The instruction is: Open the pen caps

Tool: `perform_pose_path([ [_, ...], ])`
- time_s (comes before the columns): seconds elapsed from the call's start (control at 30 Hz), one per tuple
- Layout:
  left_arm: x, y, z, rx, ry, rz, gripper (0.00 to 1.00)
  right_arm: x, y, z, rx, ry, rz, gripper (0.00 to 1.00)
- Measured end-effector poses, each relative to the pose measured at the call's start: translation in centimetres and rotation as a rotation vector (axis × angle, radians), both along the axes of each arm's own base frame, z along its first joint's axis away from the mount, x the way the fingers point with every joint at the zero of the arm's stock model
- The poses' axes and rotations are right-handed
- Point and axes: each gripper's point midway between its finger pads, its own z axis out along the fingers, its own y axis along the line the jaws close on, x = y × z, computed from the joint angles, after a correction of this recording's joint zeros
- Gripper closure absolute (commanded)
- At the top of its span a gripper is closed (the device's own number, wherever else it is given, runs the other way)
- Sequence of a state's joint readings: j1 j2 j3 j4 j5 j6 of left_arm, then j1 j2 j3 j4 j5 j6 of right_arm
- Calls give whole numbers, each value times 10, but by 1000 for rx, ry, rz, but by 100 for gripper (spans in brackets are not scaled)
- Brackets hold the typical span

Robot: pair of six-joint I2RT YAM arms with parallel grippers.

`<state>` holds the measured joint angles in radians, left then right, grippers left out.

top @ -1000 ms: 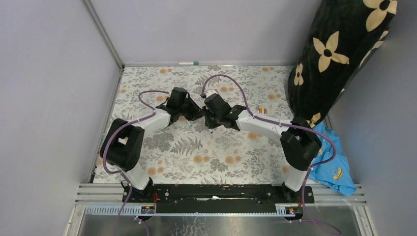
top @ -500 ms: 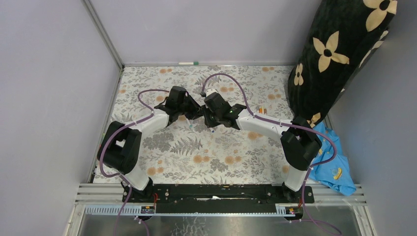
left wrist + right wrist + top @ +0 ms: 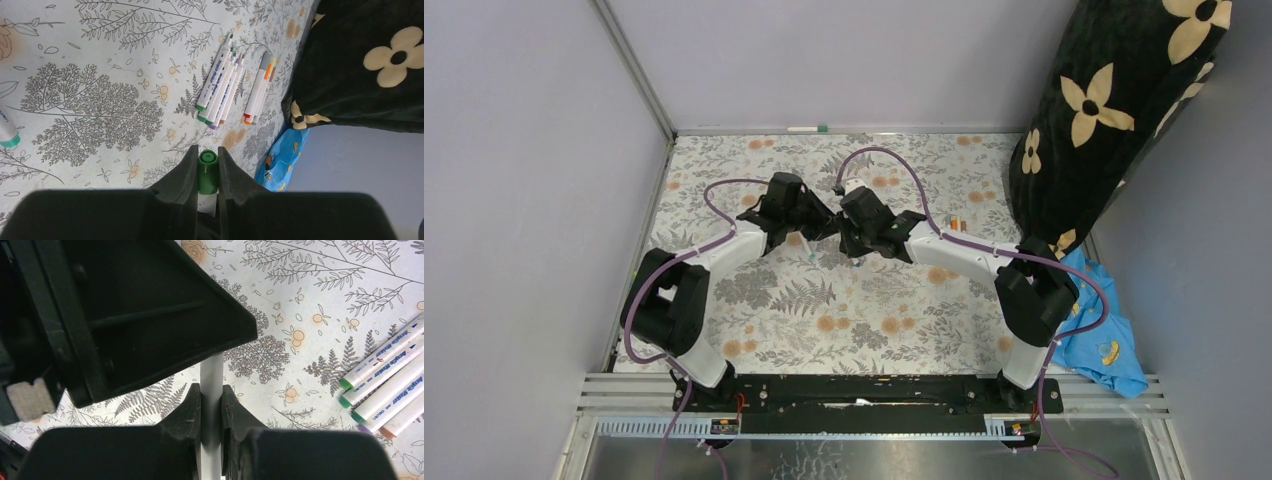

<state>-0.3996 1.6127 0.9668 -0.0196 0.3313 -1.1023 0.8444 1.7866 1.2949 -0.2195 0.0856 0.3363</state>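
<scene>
Since a second ago our left elbow has swung toward 6 o'clock. Left jaws pinch the green cap (image 3: 207, 170), right jaws clamp its white barrel (image 3: 211, 385) mid-table (cap seemingly not yet off). Capped pens (image 3: 222, 87) wait at 3 o'clock.

A robot lab cell: bare lilac walls (image 3: 524, 200) enclose a floral-clothed table (image 3: 874, 325) with mounting rail (image 3: 874, 392).

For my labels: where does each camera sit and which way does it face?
Top external: overhead behind bases, facing down at table; both arms show.
Left wrist: past left gripper, shut on green cap, toward loose pens.
Right wrist: past right gripper, shut on white barrel, at left gripper.
Shared by wrist views: loose pens.
</scene>
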Motion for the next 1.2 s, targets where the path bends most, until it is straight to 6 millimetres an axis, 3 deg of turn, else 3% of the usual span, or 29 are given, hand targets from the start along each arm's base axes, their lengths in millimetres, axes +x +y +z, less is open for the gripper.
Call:
perform_pose_path([
  [0.3, 23, 3, -8, -4, 61, -19, 100, 11, -5, -9, 40, -29, -43, 100],
  [0.73, 25, 13, -9, 35, 137, -100, 100, 8, -2, -2, 159, -76, -61, 100],
  [0.83, 65, 59, -21, 129, 84, 60, 100, -21, -21, -19, 83, 11, -43, 100],
  [0.97, 89, 110, -36, 204, 88, 214, 100, -36, -32, -30, 40, 62, -44, 100],
  [1.2, 86, 113, -42, 306, 71, 194, 100, -34, -43, -32, 6, 62, -79, 100],
])
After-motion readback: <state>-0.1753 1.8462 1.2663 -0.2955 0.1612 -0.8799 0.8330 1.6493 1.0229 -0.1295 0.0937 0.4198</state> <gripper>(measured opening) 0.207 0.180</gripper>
